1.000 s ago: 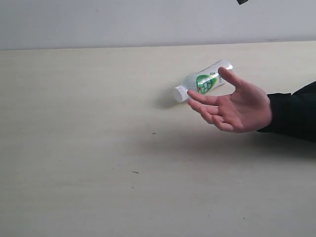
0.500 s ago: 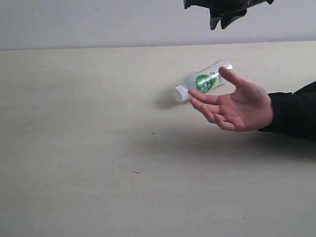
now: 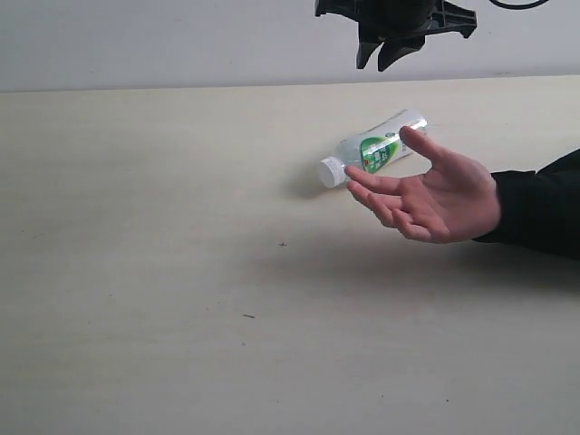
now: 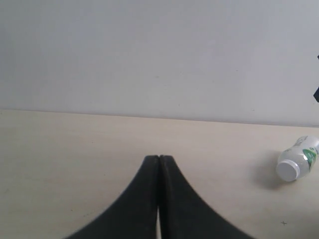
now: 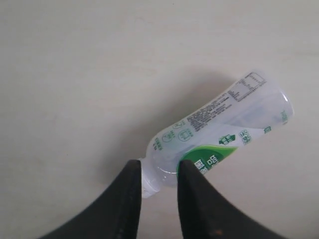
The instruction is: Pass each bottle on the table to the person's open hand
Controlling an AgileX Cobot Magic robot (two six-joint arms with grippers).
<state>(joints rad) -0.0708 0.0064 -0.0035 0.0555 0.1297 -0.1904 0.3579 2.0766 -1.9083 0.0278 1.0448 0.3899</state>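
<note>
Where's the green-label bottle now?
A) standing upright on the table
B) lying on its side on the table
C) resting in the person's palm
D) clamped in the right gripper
B: the green-label bottle lies on its side on the table, the right gripper hangs open above it, and the person's open hand holds nothing.

Even diffuse light, soft shadows, sharp
</note>
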